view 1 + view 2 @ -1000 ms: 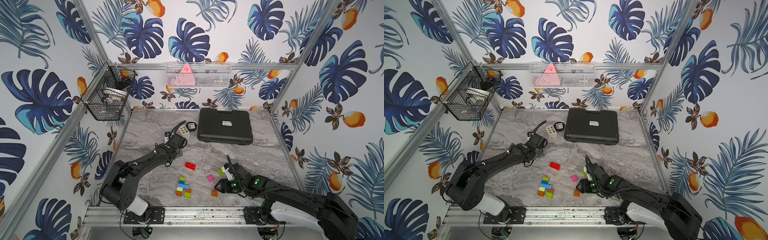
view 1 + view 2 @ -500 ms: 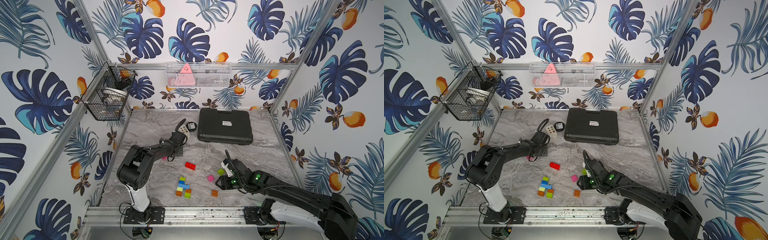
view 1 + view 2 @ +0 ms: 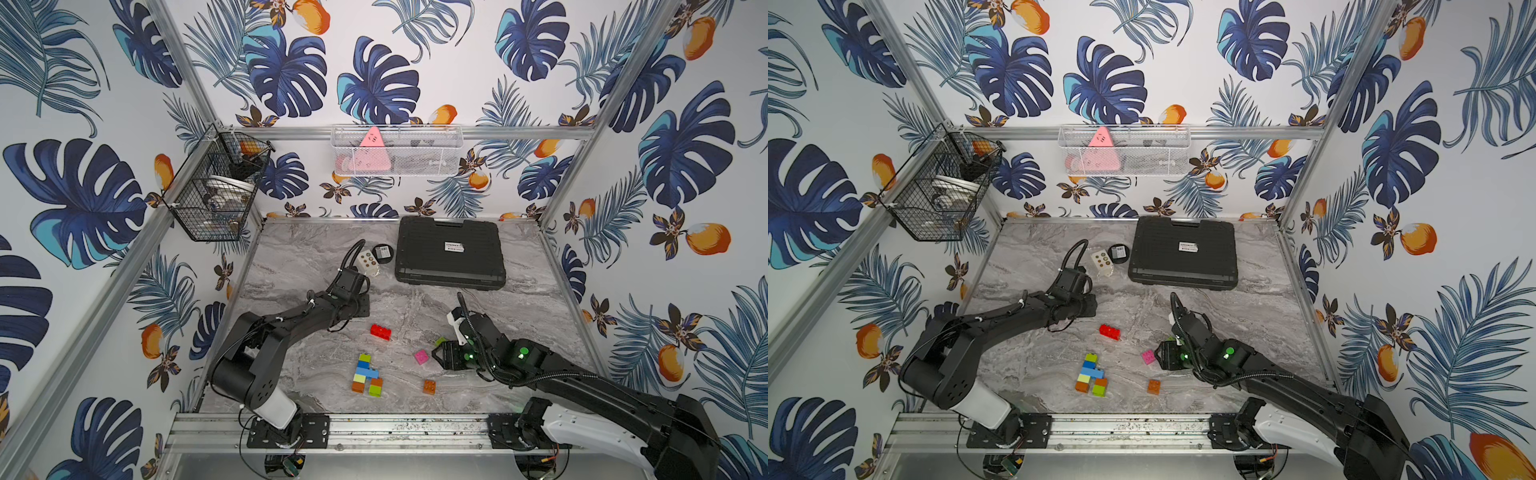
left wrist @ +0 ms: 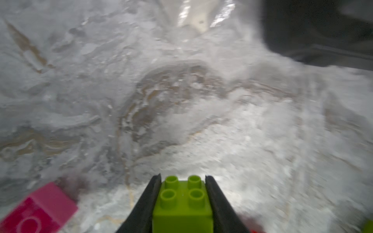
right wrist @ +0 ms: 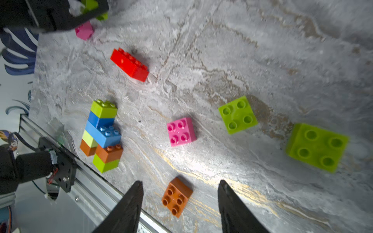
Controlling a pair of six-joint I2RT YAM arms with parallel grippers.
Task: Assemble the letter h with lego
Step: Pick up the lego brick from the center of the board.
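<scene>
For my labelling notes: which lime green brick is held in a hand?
The lime green brick clamped in the left hand; the other lime green bricks lie loose on the table or sit in the stack.

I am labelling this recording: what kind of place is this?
Probably a robot test booth: left arm and right arm bolted to an aluminium rail, leaf-print wall panels in a metal frame, lego bricks on a marble-look tabletop.
</scene>
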